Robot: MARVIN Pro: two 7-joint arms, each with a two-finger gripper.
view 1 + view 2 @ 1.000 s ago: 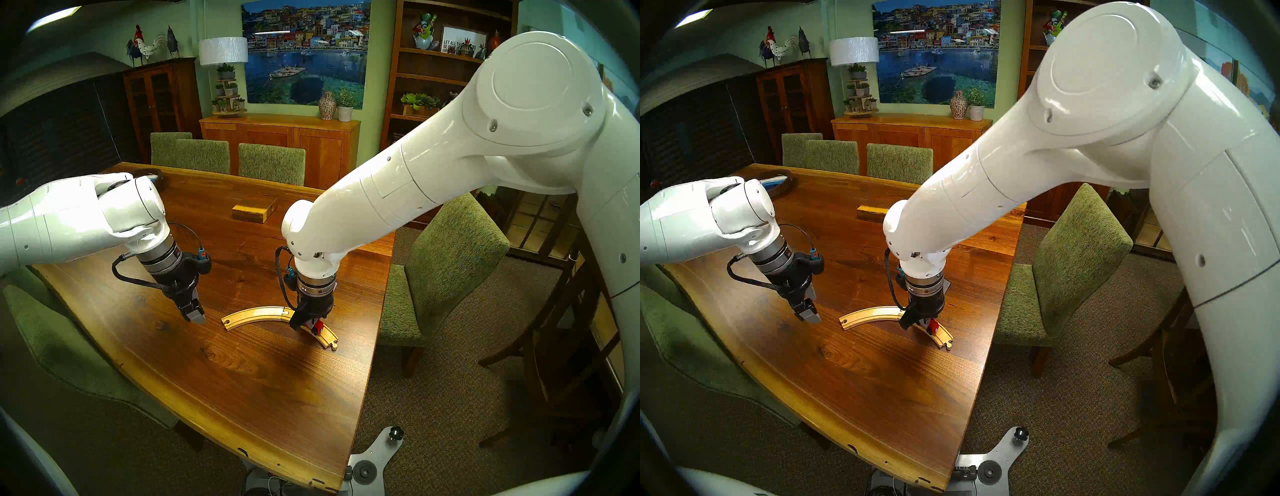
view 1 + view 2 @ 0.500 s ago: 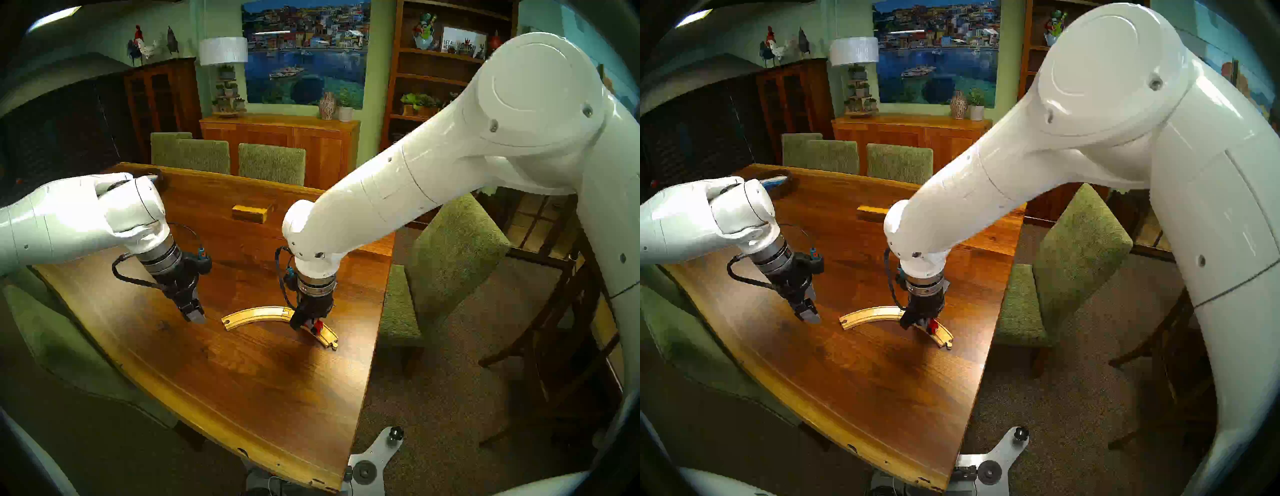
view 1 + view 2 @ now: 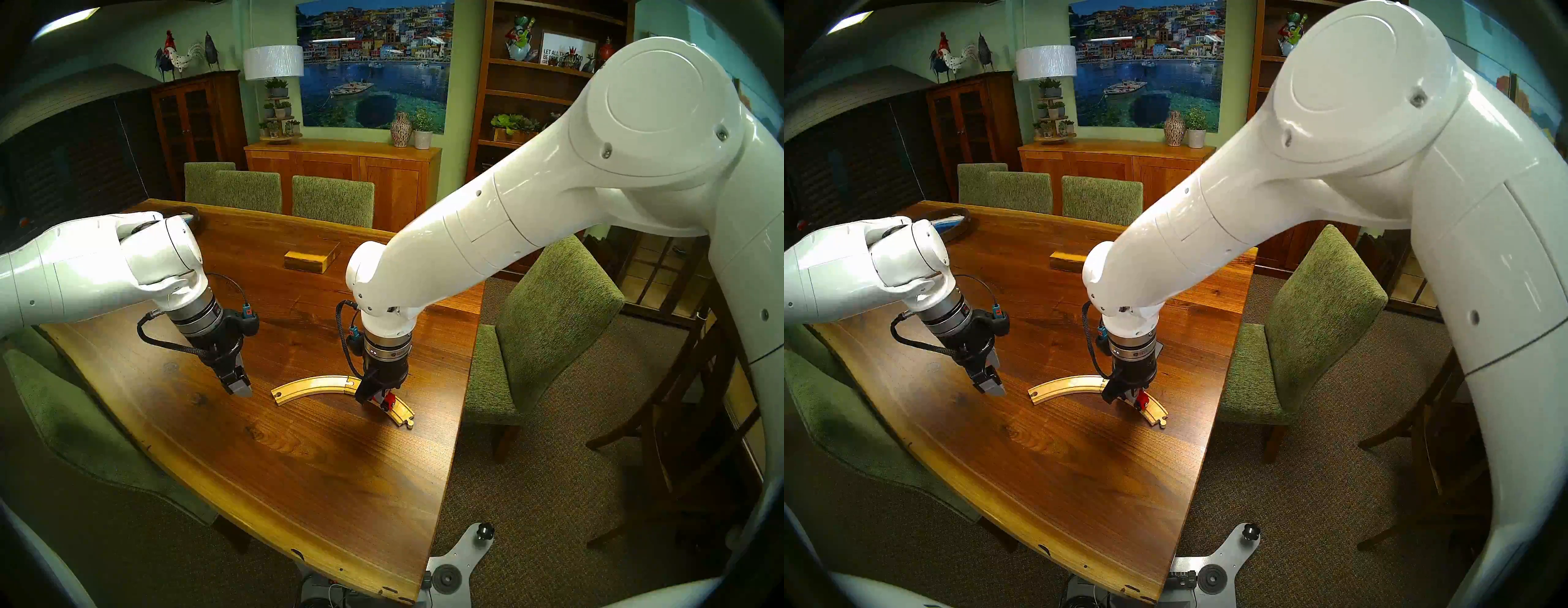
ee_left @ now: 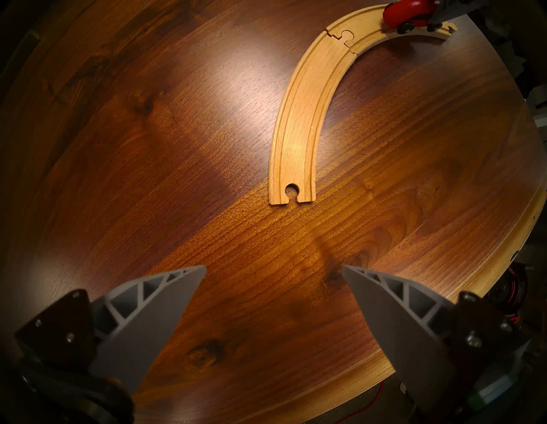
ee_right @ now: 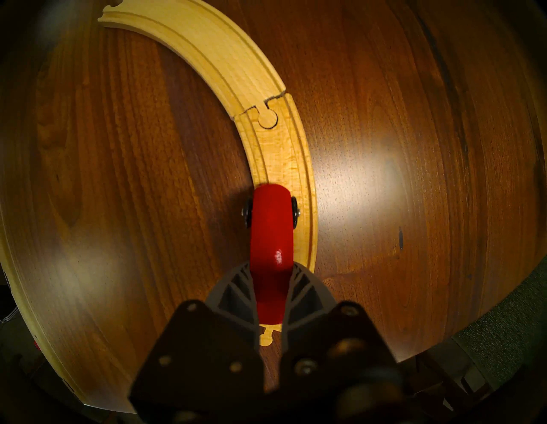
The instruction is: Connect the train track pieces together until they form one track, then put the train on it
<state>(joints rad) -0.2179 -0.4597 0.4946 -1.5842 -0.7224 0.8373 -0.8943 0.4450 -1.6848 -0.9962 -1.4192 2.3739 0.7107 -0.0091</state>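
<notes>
The right gripper (image 5: 270, 281) is clenched on the red train (image 5: 270, 234) over the right piece of the joined track (image 3: 322, 384); the left gripper (image 4: 273, 271) hangs released, left of it; a framed sign (image 3: 566, 49) reads "LET ALL"

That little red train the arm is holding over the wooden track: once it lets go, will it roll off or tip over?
The train has free black wheels, so a nudge would probably send it rolling. In the right wrist view one wheel sits off the inner edge of the track, so it might tip or derail. Its glossy rounded body could slip in the right tool.
</notes>
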